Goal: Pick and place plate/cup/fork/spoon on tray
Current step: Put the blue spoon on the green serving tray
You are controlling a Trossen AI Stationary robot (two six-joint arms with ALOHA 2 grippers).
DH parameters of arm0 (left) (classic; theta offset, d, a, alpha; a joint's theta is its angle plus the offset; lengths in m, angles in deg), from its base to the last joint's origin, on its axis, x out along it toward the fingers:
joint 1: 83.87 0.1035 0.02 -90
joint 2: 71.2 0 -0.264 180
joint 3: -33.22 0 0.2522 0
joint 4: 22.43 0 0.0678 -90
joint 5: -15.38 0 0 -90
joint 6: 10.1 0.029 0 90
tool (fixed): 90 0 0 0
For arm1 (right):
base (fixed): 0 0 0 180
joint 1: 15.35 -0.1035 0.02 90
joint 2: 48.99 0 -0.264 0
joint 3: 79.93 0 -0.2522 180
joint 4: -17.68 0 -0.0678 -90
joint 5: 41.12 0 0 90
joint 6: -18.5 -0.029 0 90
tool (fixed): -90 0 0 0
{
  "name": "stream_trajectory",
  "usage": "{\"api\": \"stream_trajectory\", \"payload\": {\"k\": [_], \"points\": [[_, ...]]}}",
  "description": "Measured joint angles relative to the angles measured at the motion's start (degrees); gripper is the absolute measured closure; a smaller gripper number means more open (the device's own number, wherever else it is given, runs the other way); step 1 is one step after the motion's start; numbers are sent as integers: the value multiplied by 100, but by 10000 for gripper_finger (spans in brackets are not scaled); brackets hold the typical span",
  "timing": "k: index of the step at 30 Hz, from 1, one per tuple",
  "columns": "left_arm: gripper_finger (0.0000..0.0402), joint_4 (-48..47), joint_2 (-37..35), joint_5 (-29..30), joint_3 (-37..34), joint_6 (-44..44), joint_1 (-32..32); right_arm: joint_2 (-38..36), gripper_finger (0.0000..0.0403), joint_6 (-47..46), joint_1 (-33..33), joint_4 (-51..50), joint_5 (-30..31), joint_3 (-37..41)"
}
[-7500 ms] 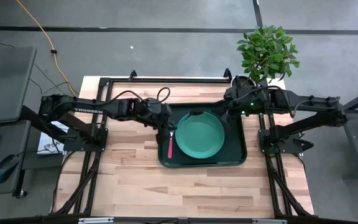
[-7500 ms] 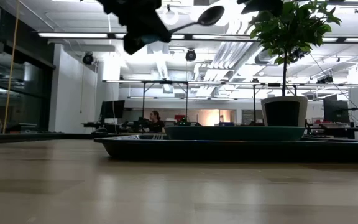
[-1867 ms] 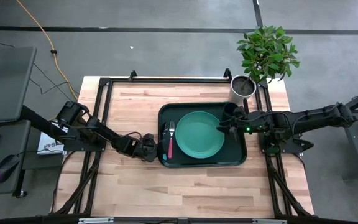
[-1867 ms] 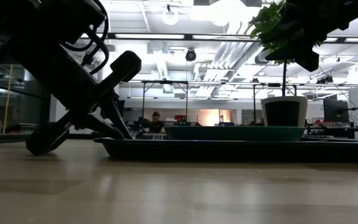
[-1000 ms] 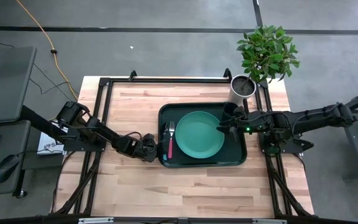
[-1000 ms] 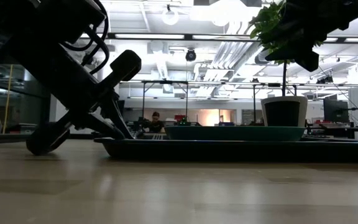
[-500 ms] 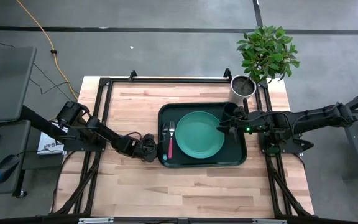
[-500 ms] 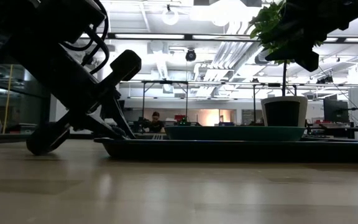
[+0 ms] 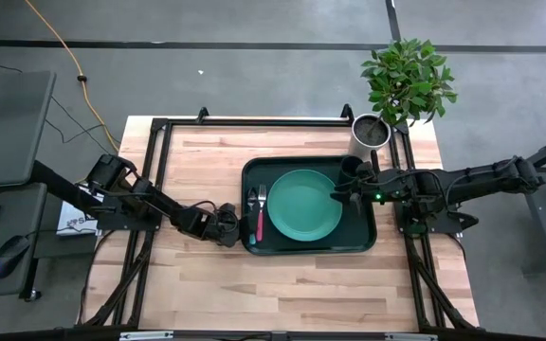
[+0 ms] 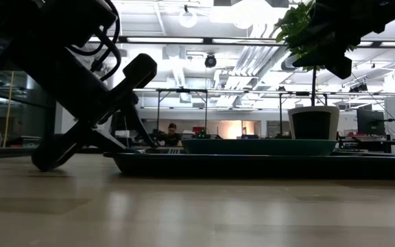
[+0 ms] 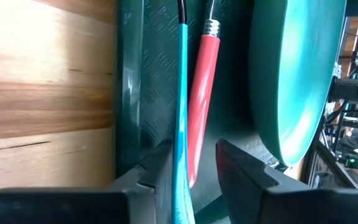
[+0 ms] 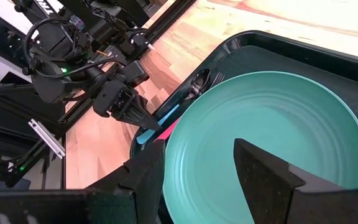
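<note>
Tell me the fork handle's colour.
Pink-red; the fork shows best in the left wrist view.

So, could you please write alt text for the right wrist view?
A round teal-green plate fills a dark green rectangular tray, seen past the right gripper, whose fingers are open. Beside the plate, the left gripper is at the teal-handled spoon and pink-handled fork.

The high view looked straight down on the whole wooden table (image 9: 282,284). The low view sat at tabletop level, facing the room. Each wrist view looked closely past its own fingers; all four shared the round teal-green plate (image 9: 303,206) (image 10: 259,146) (image 11: 297,81) (image 12: 272,149).
</note>
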Motion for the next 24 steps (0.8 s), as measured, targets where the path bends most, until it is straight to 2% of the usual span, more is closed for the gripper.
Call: {"api": "stream_trajectory", "payload": {"k": [11,17,24], "points": [[243,31,-26,-14,7,62,113,2,219,-55,0,2,0,1],[240,-26,-231,-502,-9,707,347,2,219,-145,0,2,-11,1],[242,-237,-631,-1084,-7,1040,661,2,219,-104,0,4,13,0]]}}
